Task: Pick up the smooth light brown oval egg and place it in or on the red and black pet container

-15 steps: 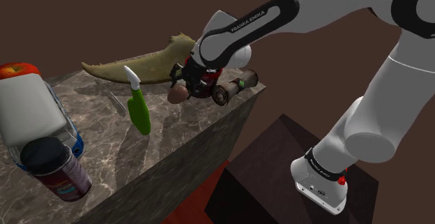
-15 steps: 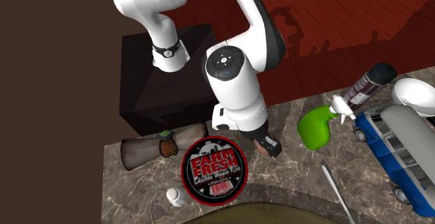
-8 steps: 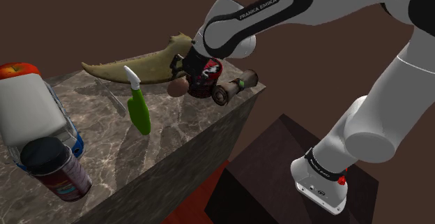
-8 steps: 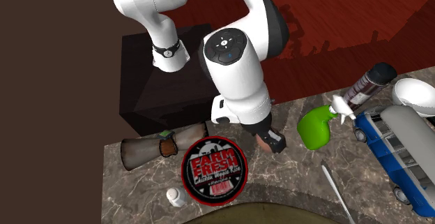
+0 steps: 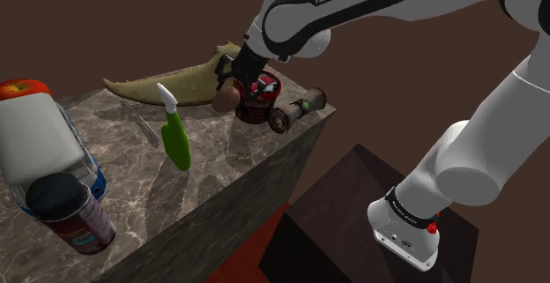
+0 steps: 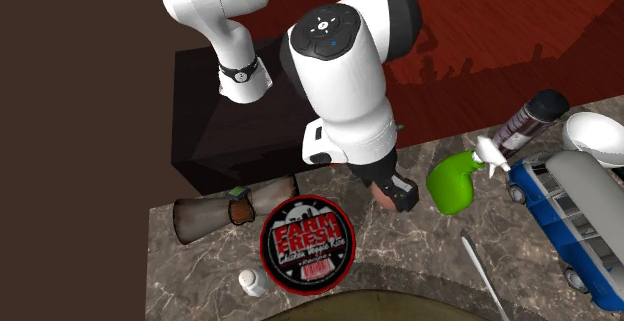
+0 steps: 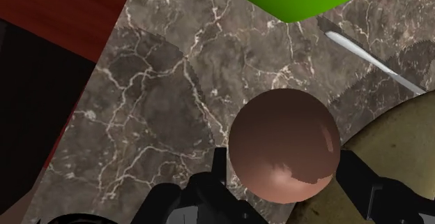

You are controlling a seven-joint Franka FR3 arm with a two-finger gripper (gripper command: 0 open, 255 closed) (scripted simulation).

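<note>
— What has been altered over the last second?
— The egg [image 5: 225,99], clasped in the gripper [image 5: 230,90], has been lifted higher above the marble counter [image 5: 220,162]. The forearm has been raised with it.
— Any sideways shift?
— In the second exterior view, the gripper has been carried slightly toward the green spray bottle [image 6: 452,181].

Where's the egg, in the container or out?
Out: the end effector clasps the egg over the counter, beside the container.
</note>
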